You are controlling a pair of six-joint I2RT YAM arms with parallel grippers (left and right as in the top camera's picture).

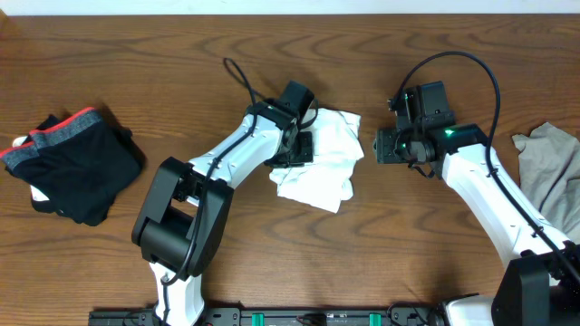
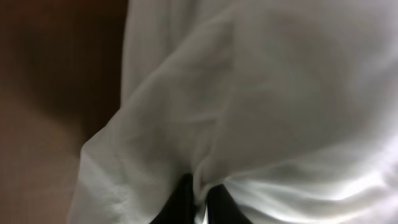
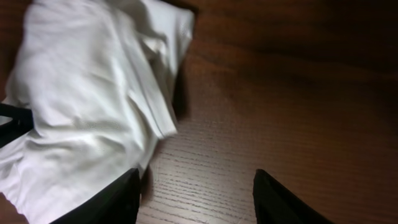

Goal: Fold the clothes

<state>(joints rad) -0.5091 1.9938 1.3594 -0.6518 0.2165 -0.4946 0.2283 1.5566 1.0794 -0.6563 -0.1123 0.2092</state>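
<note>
From above, the white garment [image 1: 317, 158] lies crumpled at the middle of the table [image 1: 272, 45], placed where both arms can reach it; the left gripper [image 1: 299, 143] sits on its left edge, seemingly to lift a fold, while the right gripper [image 1: 385, 147] hovers just beside its right edge, apart from the cloth; black shorts [image 1: 77, 167] with a red waistband wait well apart at the far left, and a grey garment [image 1: 548, 167] hangs over the right edge, both untouched; by count, three garments and two arms. At the left wrist, white cloth fills nearly the whole view; two dark fingers [image 2: 180, 202] stand close together with a pinched fold between them, so I judge this gripper clenched on the white garment. At the right wrist, both fingers [image 3: 112, 202] stand wide apart over bare wood, holding nothing, the garment's edge near the left one; folding looks barely begun.
</note>
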